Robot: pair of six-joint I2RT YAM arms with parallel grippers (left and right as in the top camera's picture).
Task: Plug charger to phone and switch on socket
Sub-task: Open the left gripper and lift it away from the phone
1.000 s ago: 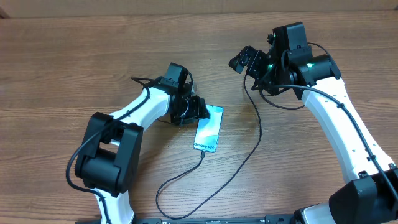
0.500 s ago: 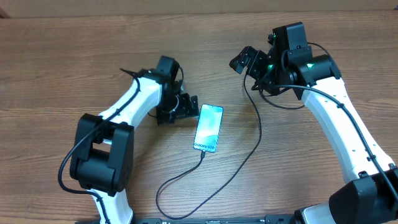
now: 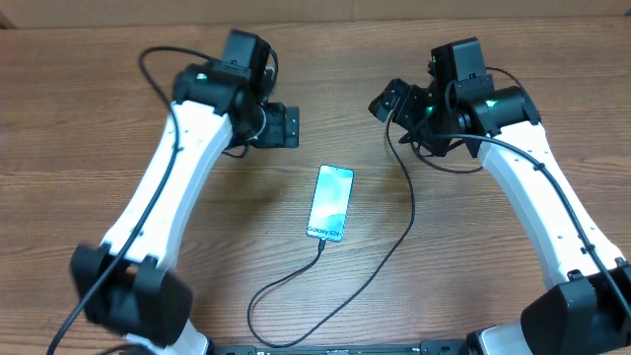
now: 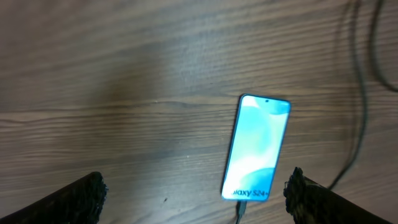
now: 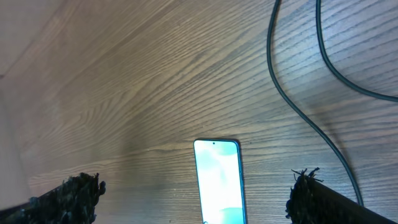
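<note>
Hovering wide open and empty, both jaws stand well clear of the phone [image 3: 330, 203], likely because the charger [image 3: 411, 207] already seems plugged in. Socket not in view.

Far end: we lose the charger [image 3: 411, 202] under the right gripper [image 3: 387, 99]; its plug is hidden from us.
Connector: the left wrist view's bottom edge cuts it off below the phone [image 4: 256, 148].
Phone, right wrist view: we see its lower part cropped.
Left arm [image 3: 123, 296]: we see its lower links blurred overhead.
</note>
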